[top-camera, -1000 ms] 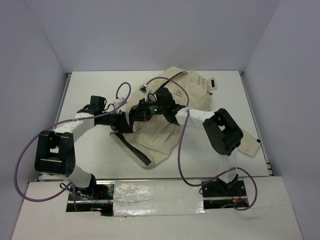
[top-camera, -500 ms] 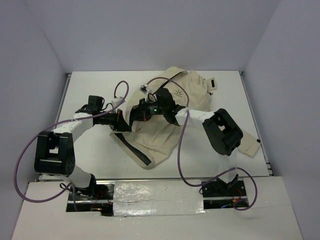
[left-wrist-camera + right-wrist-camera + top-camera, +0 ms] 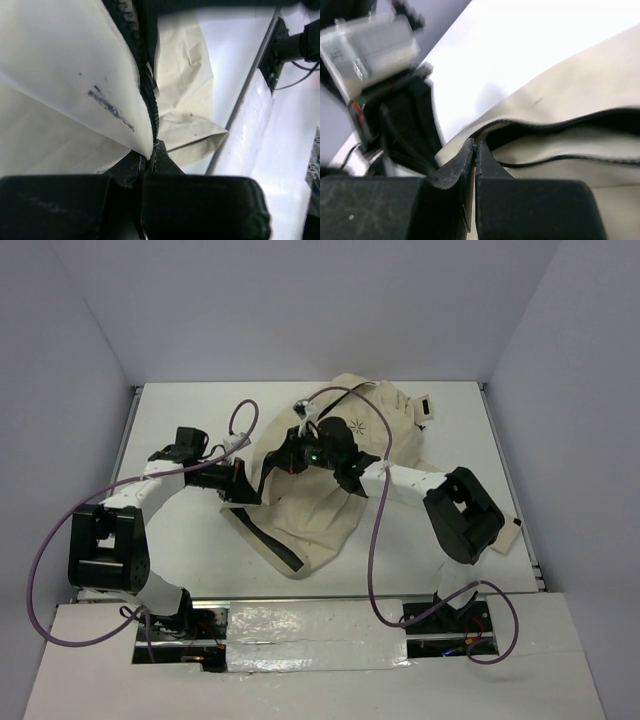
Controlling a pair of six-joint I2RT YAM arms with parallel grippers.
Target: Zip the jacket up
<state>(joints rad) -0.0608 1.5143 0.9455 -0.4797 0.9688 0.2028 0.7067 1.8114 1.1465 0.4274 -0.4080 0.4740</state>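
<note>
Your left hand (image 3: pixel 152 150) has just closed, pinching the dark zipper edge (image 3: pixel 149 100) of the cream-beige fabric jacket (image 3: pixel 325 525) crumpled on the white surface (image 3: pixel 190 415). Your right hand (image 3: pixel 475 147) grips the same zipper line further along, so zipping looks ready.

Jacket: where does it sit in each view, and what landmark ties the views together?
Top external: jacket mid-frame, spreading right.
Left wrist: jacket fills the upper left.
Right wrist: jacket across the right half.
Shared landmark: its dark zipper edge.
</note>
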